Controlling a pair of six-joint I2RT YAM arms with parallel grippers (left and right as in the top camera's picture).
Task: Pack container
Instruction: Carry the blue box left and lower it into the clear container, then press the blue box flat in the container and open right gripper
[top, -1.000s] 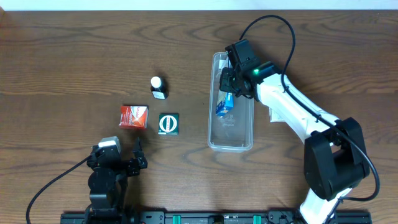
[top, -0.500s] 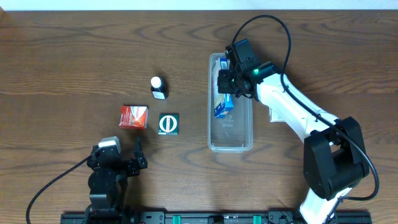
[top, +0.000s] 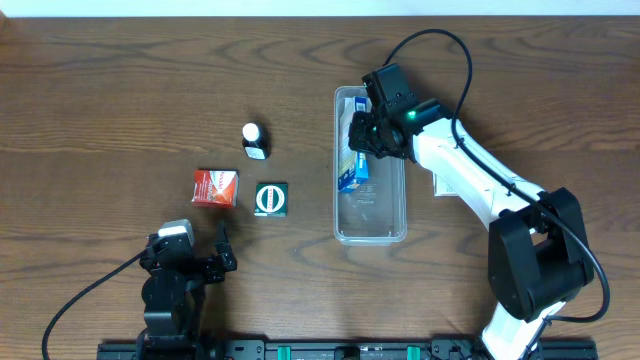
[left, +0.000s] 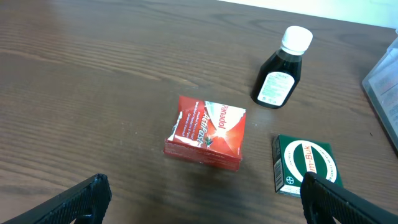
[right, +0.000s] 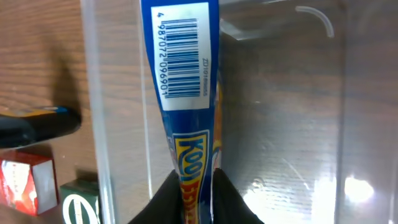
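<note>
The container (top: 371, 234) is a long clear tub right of centre on the table. Inside it, along its left wall, lies a blue packet (top: 351, 170) with a barcode (right: 184, 57). My right gripper (top: 370, 134) hovers over the tub's far half, shut on the packet. Both black fingers press its sides. My left gripper (left: 202, 194) hovers over the table's front left and is open, with nothing between its fingers (left: 86, 194).
A red box (top: 215, 187) (left: 208, 132), a green box (top: 271, 199) (left: 306, 165) and a small dark bottle with a white cap (top: 255, 140) (left: 283, 78) stand on the wood, left of the container. The right arm's black cable (top: 440, 45) loops behind the tub.
The blue packet has dropped lower and swung toward the container's left wall. The container has shifted slightly left. The left arm has not moved.
</note>
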